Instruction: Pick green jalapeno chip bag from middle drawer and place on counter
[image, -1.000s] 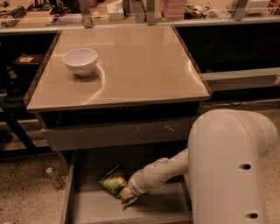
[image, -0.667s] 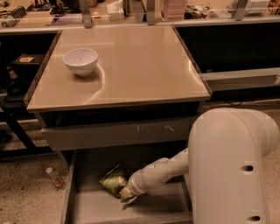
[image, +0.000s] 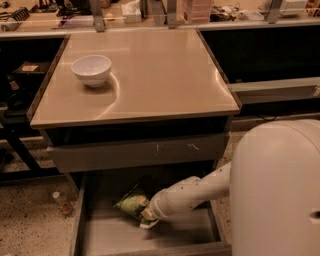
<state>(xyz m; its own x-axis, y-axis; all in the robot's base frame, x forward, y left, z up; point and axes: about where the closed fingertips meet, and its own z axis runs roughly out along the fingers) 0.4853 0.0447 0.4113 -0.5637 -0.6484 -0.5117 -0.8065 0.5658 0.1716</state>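
The green jalapeno chip bag is held just above the grey floor of the open middle drawer, near its back middle. My gripper reaches down into the drawer from the right, at the end of the white arm, and holds the bag by its right end. The beige counter is above the drawer.
A white bowl stands on the counter's back left. A cluttered ledge with metal posts runs behind the counter. The grey drawer front with white scratches is above the open drawer. A small bottle lies on the speckled floor at left.
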